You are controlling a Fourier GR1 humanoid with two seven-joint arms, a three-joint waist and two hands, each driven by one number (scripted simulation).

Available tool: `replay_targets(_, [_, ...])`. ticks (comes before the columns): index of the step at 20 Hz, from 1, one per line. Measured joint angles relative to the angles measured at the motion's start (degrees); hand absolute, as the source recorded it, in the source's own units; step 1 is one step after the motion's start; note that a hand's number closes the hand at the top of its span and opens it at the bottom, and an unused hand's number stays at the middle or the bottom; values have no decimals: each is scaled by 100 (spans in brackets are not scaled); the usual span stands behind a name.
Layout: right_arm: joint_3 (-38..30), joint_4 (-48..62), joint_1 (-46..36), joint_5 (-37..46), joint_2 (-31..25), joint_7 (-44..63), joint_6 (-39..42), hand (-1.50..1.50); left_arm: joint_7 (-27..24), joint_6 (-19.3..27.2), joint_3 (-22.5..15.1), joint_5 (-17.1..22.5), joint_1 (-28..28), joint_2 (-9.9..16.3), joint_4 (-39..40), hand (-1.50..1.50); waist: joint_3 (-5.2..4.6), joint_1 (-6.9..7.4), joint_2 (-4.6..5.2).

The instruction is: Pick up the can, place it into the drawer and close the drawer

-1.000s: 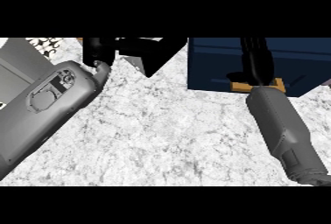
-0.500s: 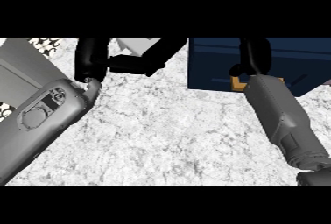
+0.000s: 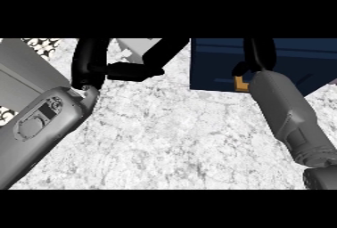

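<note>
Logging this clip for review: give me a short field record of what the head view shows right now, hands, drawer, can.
surface: white marbled counter
left hand: black, upper left, fingers bent, holding nothing visible
right hand: black, upper right, over the dark blue drawer; its fingers run out of view at the top
orange part: small piece by the right wrist, at the drawer's front edge; what it is cannot be told
can: not identifiable in this view
drawer state: open or closed cannot be told

Drawer (image 3: pixel 289 58) located at far right of counter (image 3: pixel 178 138); right hand (image 3: pixel 256 55) positioned over it; left hand (image 3: pixel 99 62) positioned at far left.
</note>
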Motion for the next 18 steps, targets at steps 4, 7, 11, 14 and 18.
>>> replay_targets(4, [-354, -57, -20, -414, 50, -486, 125, -150, -57, -7, -12, -29, 216, 20, -133, -150, 7, -27, -1])
replay_targets(7, [-648, -122, -84, -772, 115, -853, 326, -150, -95, -39, 30, -22, 357, 68, -194, -150, 11, -64, -6])
replay_targets(11, [-1111, -192, -236, -1355, 277, -1251, 713, -150, -111, -57, 87, -28, 501, 129, -268, -150, 21, -71, -3])
replay_targets(14, [-1514, -265, -321, -1873, 442, -1491, 1023, -150, -118, -24, 106, -66, 619, 161, -332, -150, 23, -108, -27])
replay_targets(18, [-1881, -288, -434, -2357, 542, -1688, 1326, -150, -103, -119, 224, -65, 780, 293, -463, -150, 18, -136, -34])
